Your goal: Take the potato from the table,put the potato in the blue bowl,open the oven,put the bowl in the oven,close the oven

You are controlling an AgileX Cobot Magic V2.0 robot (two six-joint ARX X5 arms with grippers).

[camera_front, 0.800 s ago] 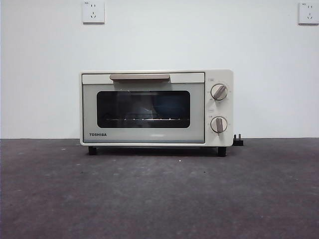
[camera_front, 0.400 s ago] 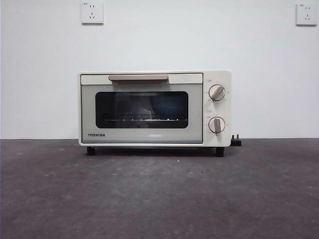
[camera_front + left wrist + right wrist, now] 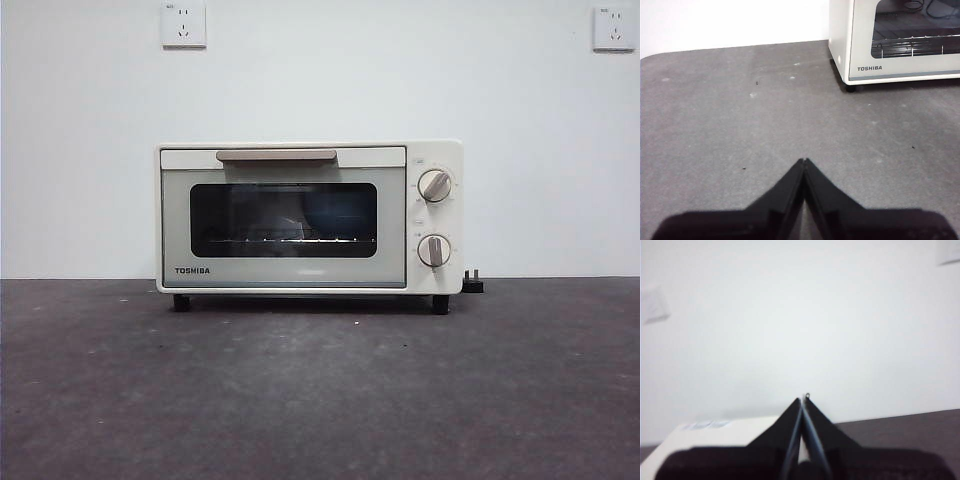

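left gripper [image 3: 804,161]: jaws closed, empty, hovering over bare worktop [image 3: 740,125], near the oven's front corner.
right gripper [image 3: 804,399]: jaws closed, empty, raised, pointing at the wall above the oven top.
oven [image 3: 310,217]: door shut, handle [image 3: 277,155] up.
blue bowl [image 3: 335,212]: I see a dim blue shape behind the glass; potato not visible.
step: I judge the door closed; I back the right arm off, no door contact.

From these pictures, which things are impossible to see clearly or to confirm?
- The blue bowl: front view, only a dim bluish shape behind the dark glass of the oven.
- The potato: in no view; whether it lies in the bowl cannot be told.
- The oven in the left wrist view: cut off by the picture's edge; knobs and handle missing.
- The right wrist view: blurred; the pale surface under the right hand cannot be identified.
- Knob markings: front view, too small.
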